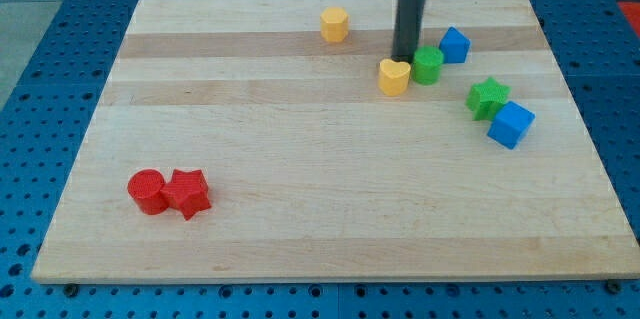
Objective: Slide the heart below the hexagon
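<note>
The yellow heart point(394, 76) lies on the wooden board in the upper middle right. The yellow hexagon point(334, 24) sits near the view's top, up and to the left of the heart. My dark rod comes down from the top edge, and my tip point(405, 56) rests just above the heart, at its upper right side, touching or nearly touching it. A green round block point(428, 65) sits right beside the heart on its right, next to my tip.
A blue block point(454, 45) sits up-right of the green round block. A green star point(488, 97) and a blue cube point(511, 124) lie at the right. A red cylinder point(147, 192) and a red star point(187, 193) lie at the lower left.
</note>
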`<state>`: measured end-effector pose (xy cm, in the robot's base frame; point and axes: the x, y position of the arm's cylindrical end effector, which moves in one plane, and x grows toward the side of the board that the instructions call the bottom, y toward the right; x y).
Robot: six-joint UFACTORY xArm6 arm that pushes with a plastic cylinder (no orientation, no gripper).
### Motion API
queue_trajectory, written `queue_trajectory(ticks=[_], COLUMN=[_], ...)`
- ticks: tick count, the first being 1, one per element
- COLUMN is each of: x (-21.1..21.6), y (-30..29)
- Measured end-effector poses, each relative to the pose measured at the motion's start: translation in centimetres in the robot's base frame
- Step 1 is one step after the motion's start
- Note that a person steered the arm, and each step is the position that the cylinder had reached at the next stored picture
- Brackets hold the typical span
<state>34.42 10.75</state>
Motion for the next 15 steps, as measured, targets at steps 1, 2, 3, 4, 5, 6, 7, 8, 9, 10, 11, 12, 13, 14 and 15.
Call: queue_trajectory(ticks=[1, 2, 3, 4, 5, 6, 7, 8, 9, 10, 11, 12, 13, 14, 15], x=[3.0, 2.9, 2.9, 2.9, 2.9, 2.9, 2.9, 3.1, 3.1, 3.1, 3.1, 3.1, 3.1, 3.1, 3.1], y=[4.6, 4.2, 3.6, 2.4, 0.1, -2.2, -4.8, -6.1, -6.2, -6.2, -6.3, -7.0, -8.2, -8.5, -8.5])
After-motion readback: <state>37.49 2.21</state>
